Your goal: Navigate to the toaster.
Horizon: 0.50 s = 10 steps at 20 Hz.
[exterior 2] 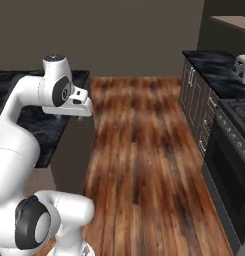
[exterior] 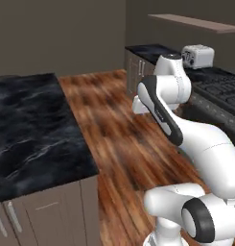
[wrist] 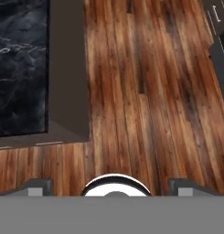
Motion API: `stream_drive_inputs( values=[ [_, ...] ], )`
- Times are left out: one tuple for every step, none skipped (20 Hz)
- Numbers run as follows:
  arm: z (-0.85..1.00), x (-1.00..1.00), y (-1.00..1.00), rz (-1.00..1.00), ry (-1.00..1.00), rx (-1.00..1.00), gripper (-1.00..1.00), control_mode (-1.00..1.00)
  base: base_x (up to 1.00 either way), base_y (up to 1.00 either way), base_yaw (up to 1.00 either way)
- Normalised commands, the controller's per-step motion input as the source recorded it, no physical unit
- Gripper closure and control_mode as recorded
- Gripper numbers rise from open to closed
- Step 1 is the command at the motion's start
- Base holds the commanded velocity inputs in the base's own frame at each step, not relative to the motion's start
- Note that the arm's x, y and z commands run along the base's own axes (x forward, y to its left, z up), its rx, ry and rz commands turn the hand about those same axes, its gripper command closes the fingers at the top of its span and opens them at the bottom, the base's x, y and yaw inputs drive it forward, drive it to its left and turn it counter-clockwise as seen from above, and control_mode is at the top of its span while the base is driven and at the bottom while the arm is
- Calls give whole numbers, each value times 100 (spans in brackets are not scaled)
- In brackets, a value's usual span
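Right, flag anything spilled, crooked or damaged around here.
Nothing stands out. The toaster sits upright on the far counter beside the stove, and the wooden floor shows no spills.

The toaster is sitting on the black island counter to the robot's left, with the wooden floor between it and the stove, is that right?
Not quite. The toaster sits on the far counter on the right side, next to the stove, not on the island. The left base view shows it; the wooden floor runs between island and stove.

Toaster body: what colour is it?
Silver-grey toaster with black knobs, clearest in the left base view.
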Motion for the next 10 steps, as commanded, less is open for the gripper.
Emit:
stream_drive_inputs(
  values=[
    [0,0,0,0,0,0,-100,100,0,-55,-77],
    [0,0,0,0,0,0,-100,100,0,-54,-76],
    [0,0,0,0,0,0,-100,100,0,-50,-75],
    [0,0,0,0,0,0,-100,100,0,-49,-74],
    [0,0,0,0,0,0,-100,100,6,-44,-72],
    [0,0,0,0,0,0,-100,100,20,-36,-69],
    [0,0,0,0,0,0,-100,100,59,-36,-60],
    [0,0,0,0,0,0,-100,100,76,-31,-55],
    [0,0,0,0,0,0,-100,100,100,-29,-51],
    [0,0,0,0,0,0,-100,100,100,-23,-45]
  ],
)
